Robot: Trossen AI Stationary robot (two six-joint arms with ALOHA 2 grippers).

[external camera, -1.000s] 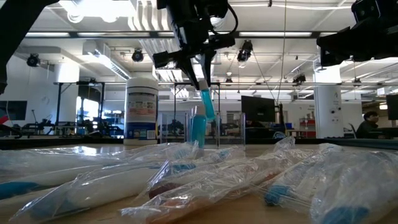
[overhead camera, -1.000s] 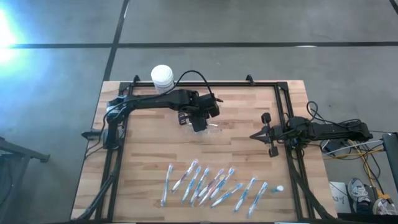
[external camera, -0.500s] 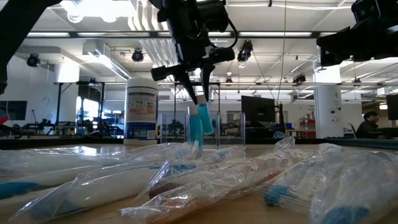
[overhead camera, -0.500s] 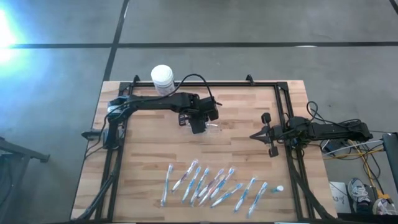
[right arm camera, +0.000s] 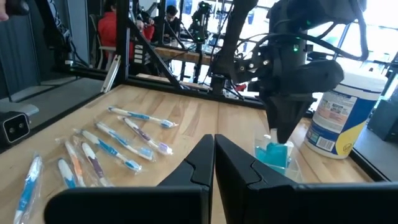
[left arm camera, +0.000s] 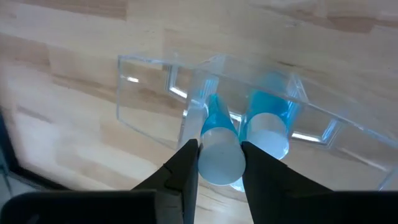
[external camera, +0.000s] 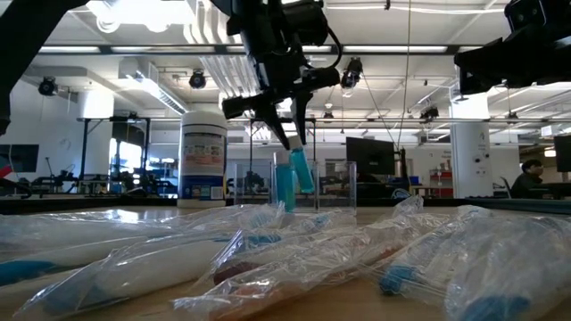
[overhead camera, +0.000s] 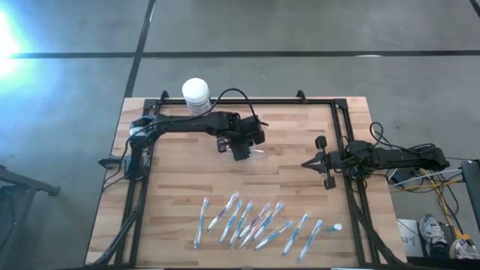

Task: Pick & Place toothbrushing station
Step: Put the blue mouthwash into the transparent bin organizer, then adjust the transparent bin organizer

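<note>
The toothbrushing station stands about a third of the way in from the table's far edge, midway across, holding one blue tube. Above it, the left gripper pinches a second blue tube. The right gripper, fingers together, waits near the right edge.

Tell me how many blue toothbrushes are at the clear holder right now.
2. One stands in the toothbrushing station already; the other is gripped by the left gripper, its lower end inside the holder. Others may be hidden.
</note>
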